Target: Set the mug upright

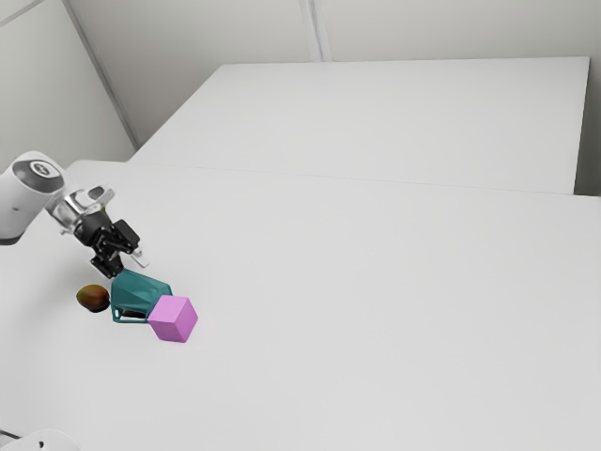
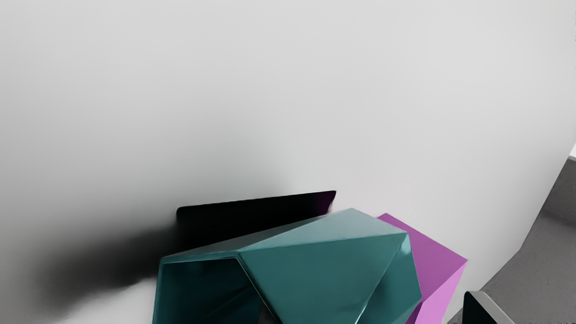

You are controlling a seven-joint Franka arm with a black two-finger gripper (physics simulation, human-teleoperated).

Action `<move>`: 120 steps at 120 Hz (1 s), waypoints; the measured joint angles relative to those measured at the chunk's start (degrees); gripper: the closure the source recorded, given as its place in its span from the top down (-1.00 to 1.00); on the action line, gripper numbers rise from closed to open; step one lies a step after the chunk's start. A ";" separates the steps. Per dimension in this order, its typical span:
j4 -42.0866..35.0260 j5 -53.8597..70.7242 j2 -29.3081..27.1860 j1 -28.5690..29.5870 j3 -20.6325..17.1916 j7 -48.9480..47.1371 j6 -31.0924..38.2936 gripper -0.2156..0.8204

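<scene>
You have the mug [image 1: 141, 289] tipped over on its side on the white table [image 1: 376, 310], at the left of the exterior frame, a little below mid-height; it is not upright. Your gripper [image 1: 127, 264] is just above and to the left of it there, angled down toward it; its two fingers stand apart and nothing is grasped between them. The arm [image 1: 28, 193] comes in from the left edge of that frame; the pink cube [image 1: 173, 318] is right beside the mug, toward the frame's lower right, overlapping its end in your sight, though you cannot tell whether they touch; the brown ball [image 1: 93, 299] sits close on the mug's other side, nearer the left edge. In the wrist view you see the mug's faceted teal wall and a dark hollow near the gripper, one fingertip [image 2: 476, 310] near the cube, and the cube partly hidden behind the mug; a dark shadow spreads on the table beside the mug.
</scene>
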 joint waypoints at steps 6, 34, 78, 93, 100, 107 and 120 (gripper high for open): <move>0.03 0.00 -0.23 0.00 -0.15 -0.08 -0.05 0.15; 0.05 0.12 -0.87 0.26 -1.33 -1.01 -0.21 -0.30; 0.44 0.74 -1.31 0.70 -2.58 -2.86 -0.20 -0.80; 0.89 1.21 -1.38 0.71 -2.89 -3.28 -0.18 -0.86; 1.21 1.50 -1.55 0.70 -3.31 -3.47 -0.16 -0.89; 1.33 1.71 -1.67 0.69 -3.53 -3.69 -0.15 -0.90; 1.06 1.95 -3.75 0.28 -3.43 -4.26 -0.46 -0.92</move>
